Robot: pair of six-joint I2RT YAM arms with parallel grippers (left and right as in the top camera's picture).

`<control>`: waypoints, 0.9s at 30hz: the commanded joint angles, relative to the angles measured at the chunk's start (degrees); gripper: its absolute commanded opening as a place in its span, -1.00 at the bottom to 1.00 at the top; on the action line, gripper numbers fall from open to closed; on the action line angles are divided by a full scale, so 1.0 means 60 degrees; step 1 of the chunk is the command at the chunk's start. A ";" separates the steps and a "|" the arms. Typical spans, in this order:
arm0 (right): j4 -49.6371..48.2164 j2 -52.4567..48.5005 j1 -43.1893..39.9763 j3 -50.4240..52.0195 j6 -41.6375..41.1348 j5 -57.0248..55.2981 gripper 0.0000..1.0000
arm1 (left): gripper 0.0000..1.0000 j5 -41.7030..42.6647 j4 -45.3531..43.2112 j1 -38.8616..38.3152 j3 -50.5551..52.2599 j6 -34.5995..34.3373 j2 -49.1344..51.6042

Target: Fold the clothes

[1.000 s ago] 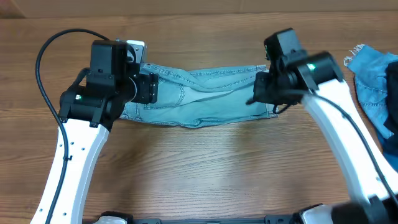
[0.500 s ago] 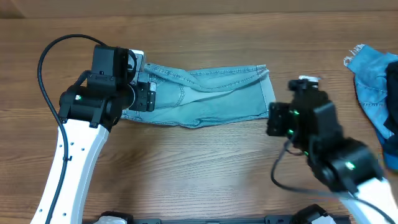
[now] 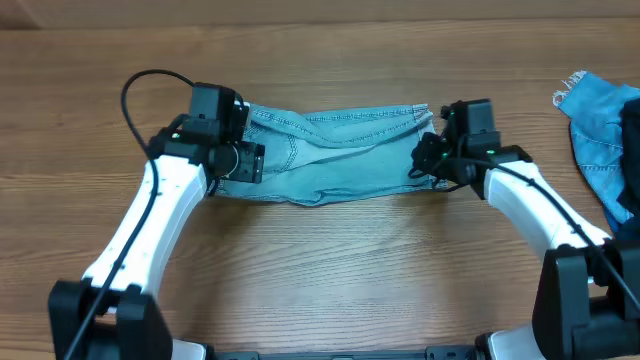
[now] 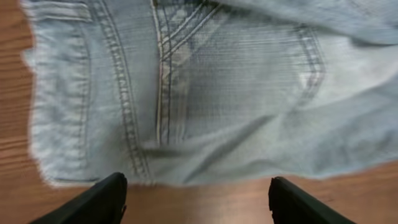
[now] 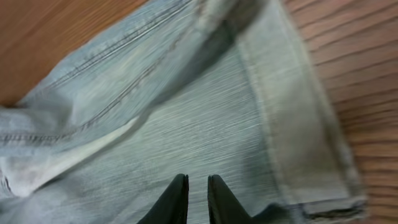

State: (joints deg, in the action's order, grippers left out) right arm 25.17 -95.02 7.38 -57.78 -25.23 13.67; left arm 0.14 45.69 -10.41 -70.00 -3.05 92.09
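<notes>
The clothes here are a pale light-blue pair of jeans (image 3: 340,155), lying folded in a flat band across the far middle of the table. My left gripper (image 3: 250,163) hovers over its left end near the front edge. In the left wrist view that gripper (image 4: 199,186) stands wide open above bare wood just in front of the denim (image 4: 205,93), which shows stitched seams. My right gripper (image 3: 425,158) is over the right end. In the right wrist view its fingertips (image 5: 198,183) stand only a narrow slit apart above the cloth (image 5: 186,124), with nothing between them.
A darker blue denim garment (image 3: 605,125) with a frayed white edge lies bunched at the table's right edge. Bare wooden tabletop (image 3: 330,270) stretches in front of the jeans between the two arms.
The right arm swung away from the jeans' right end toward the front, then came back over that end. The left arm shifted slightly right. The jeans lie as before.
</notes>
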 commanded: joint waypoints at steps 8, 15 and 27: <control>-0.0069 -0.1443 -0.0208 -0.0321 0.1253 0.0637 -0.67 | 0.43 -0.0127 -0.0637 0.0062 0.0084 -0.0208 0.2514; -0.0066 -0.1963 -0.0233 -0.0321 0.1202 -0.0973 -0.67 | 0.44 -0.0517 -0.0484 0.0153 0.0084 -0.0204 0.2572; 0.2521 -0.1949 -0.1577 -0.0321 -0.0266 -0.3162 -0.78 | 0.41 -0.1089 0.0244 0.1075 0.0084 -0.0127 0.2572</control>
State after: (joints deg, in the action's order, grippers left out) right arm 37.32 -105.80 2.90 -61.14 -24.71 9.02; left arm -1.52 46.35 -7.68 -69.71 -3.09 106.91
